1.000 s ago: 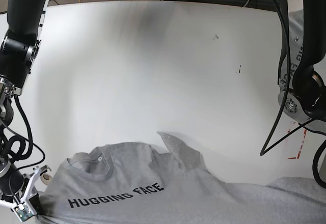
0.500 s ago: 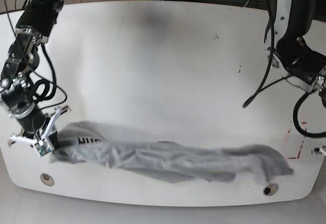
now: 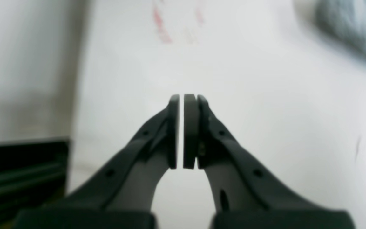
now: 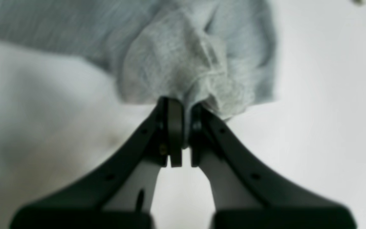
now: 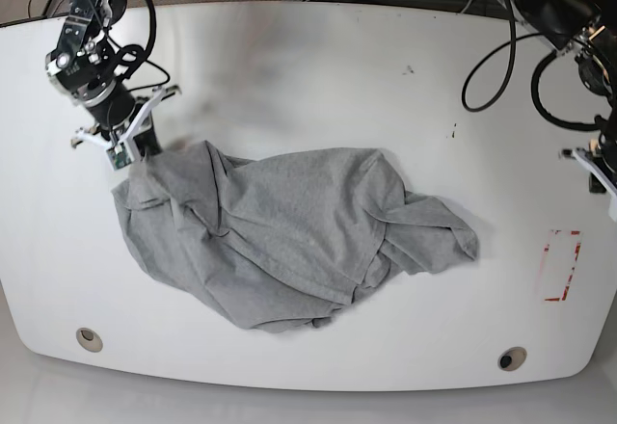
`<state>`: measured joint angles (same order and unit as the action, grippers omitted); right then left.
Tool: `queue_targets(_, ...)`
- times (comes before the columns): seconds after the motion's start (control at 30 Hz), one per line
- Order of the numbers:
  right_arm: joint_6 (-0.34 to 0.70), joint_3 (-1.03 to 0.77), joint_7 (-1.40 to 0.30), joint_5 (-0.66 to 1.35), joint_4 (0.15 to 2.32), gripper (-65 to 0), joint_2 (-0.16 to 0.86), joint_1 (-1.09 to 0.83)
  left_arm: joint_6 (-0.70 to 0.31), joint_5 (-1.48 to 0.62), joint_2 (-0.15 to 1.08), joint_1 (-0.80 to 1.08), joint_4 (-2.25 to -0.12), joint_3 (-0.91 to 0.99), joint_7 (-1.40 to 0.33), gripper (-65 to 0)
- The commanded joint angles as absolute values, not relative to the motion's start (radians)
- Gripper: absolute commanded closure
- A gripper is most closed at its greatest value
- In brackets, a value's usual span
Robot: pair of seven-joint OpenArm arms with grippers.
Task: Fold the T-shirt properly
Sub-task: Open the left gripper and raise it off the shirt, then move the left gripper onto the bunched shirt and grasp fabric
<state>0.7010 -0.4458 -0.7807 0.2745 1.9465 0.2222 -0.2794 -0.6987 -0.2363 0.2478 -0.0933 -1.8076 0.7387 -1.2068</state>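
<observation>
The T-shirt (image 5: 289, 236) lies crumpled in a grey heap on the middle of the white table (image 5: 318, 77), with no lettering showing. My right gripper (image 5: 128, 150) is at its far-left corner, shut on a bunched fold of the fabric. In the right wrist view the cloth (image 4: 183, 63) wells up from between the closed fingers of that gripper (image 4: 184, 105). My left gripper (image 3: 183, 97) is shut with nothing between its pads, hovering above bare table. An edge of the shirt (image 3: 351, 28) shows blurred at the top right of the left wrist view. The left arm (image 5: 605, 169) is at the base view's right edge.
A red tape rectangle (image 5: 562, 265) marks the table near its right edge, and shows blurred ahead of the left gripper (image 3: 162, 28). Two round holes (image 5: 89, 338) (image 5: 512, 357) sit near the table's front rim. Cables hang off the right-side arm (image 5: 501, 48).
The shirt was stretched in a strip along the front edge; now it lies bunched at mid-table. My right gripper has carried its corner toward the far left.
</observation>
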Motion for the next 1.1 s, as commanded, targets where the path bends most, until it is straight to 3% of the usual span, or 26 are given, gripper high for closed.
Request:
queue_targets(0.0, 0.698, -0.452, -0.751, 0.288, 1.943, -1.4, 0.217, -0.303, -0.698, -0.242, 0.269, -0.054, -1.824, 0.743, -1.155, 0.0)
queue_targets(0.33, 0.698, -0.455, -0.75, 0.288, 1.914, -1.1, 0.205, -0.369, -0.698, -0.242, 0.266, 0.013, -1.824, 0.734, -1.089, 0.0)
queue_targets(0.6, 0.698, -0.45, -0.75, 0.288, 1.916, -1.3, 0.205, -0.361, -0.698, -0.24, 0.245, -0.056, -1.817, 0.567, -1.09, -0.6)
queue_targets(0.7, 0.698, -0.449, -0.75, 0.288, 1.916, -1.3, 0.205, -0.352, -0.698, -0.236, 0.206, -0.104, -1.785, 0.503, -1.09, -5.8)
queue_targets(1.07, 0.698, -0.449, -0.75, 0.289, 1.913, -1.3, 0.183, -0.335, -0.698, -0.242, 0.079, -0.263, -1.603, 0.409, -1.089, -37.2)
